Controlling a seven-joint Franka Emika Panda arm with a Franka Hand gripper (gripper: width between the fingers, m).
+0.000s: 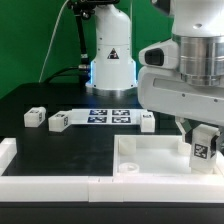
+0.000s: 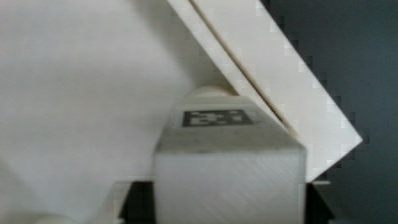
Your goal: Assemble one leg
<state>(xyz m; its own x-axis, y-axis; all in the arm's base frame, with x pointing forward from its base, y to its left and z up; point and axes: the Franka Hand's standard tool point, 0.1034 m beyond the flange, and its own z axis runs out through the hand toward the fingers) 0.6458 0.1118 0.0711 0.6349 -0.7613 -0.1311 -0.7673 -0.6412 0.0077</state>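
My gripper [image 1: 203, 140] is shut on a white leg [image 1: 203, 146] with a marker tag and holds it upright over the right part of the large white square tray-like piece [image 1: 150, 155]. In the wrist view the leg [image 2: 224, 150] fills the space between the dark fingers [image 2: 139, 200], its tagged end toward the tray's raised rim [image 2: 267, 70]. I cannot tell whether the leg touches the tray. Three more legs lie on the black table: one at the exterior view's left [image 1: 34, 117], one beside it [image 1: 57, 122], one near the middle [image 1: 146, 122].
The marker board [image 1: 108, 116] lies behind the tray. A white fence [image 1: 40, 180] runs along the table's front and left edge. The arm's white base [image 1: 110, 60] stands at the back, with a green backdrop behind it.
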